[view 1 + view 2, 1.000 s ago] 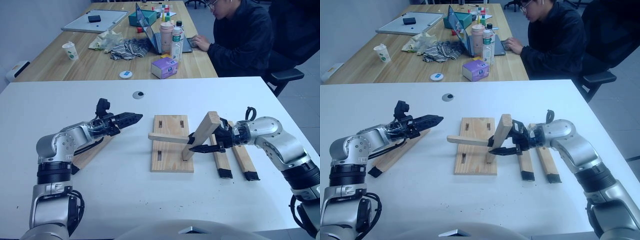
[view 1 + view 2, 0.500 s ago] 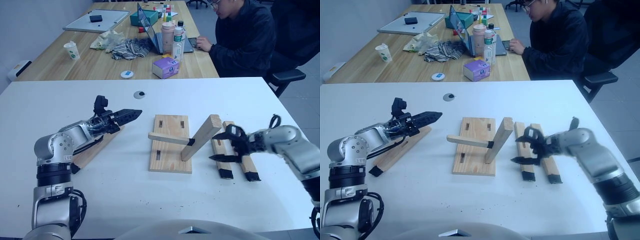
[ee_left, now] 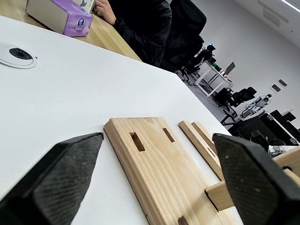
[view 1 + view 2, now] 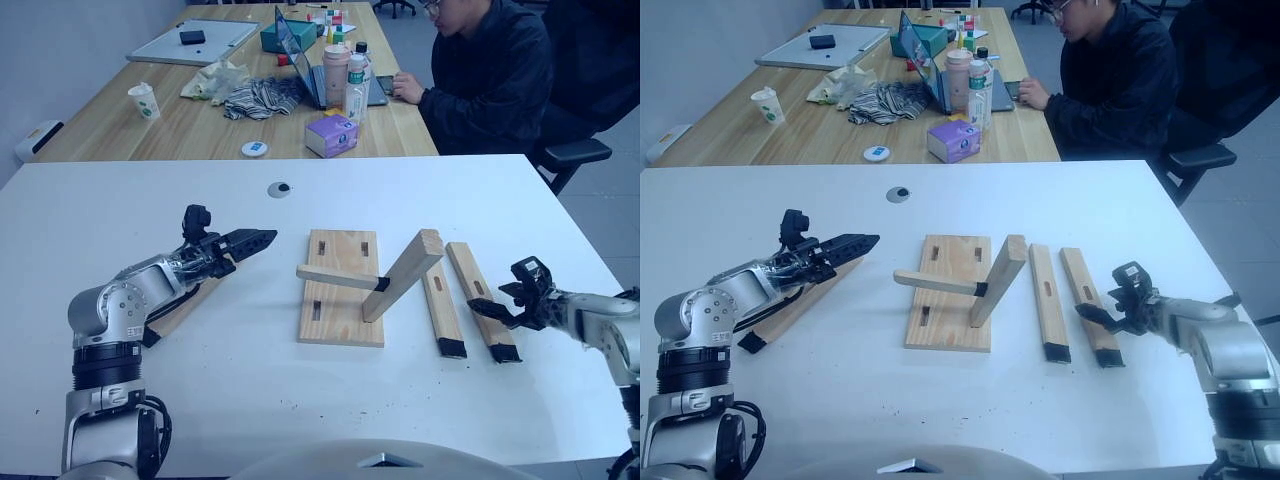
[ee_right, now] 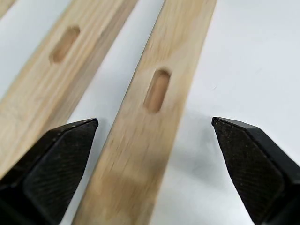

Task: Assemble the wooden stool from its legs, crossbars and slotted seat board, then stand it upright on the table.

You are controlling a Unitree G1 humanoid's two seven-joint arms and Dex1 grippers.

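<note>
The slotted seat board (image 4: 340, 290) lies flat mid-table. In its near right slot stands a tilted leg (image 4: 405, 272), with a crossbar (image 4: 332, 277) sticking out of it to the left over the board. Two more legs lie flat to the right, one nearer the board (image 4: 440, 305) and one farther out (image 5: 150, 117). My right gripper (image 4: 497, 303) is open, low over the farther leg's near half, its fingertips (image 5: 51, 164) on either side of it. A fourth leg (image 4: 185, 305) lies under my left arm. My left gripper (image 4: 258, 239) is open, hovering left of the board (image 3: 154, 164).
A round cable grommet (image 4: 277, 189) sits in the white table behind the board. Beyond is a wooden table (image 4: 200, 125) with a cup, bottles, a box and cloth, and a person sits at it. Bare white tabletop (image 4: 330, 400) runs along the near side.
My right gripper let go of the tilted leg and drew back right, over the outer flat leg. The leg stayed standing in the board's slot, with the crossbar on it. My left gripper dropped back slightly.
</note>
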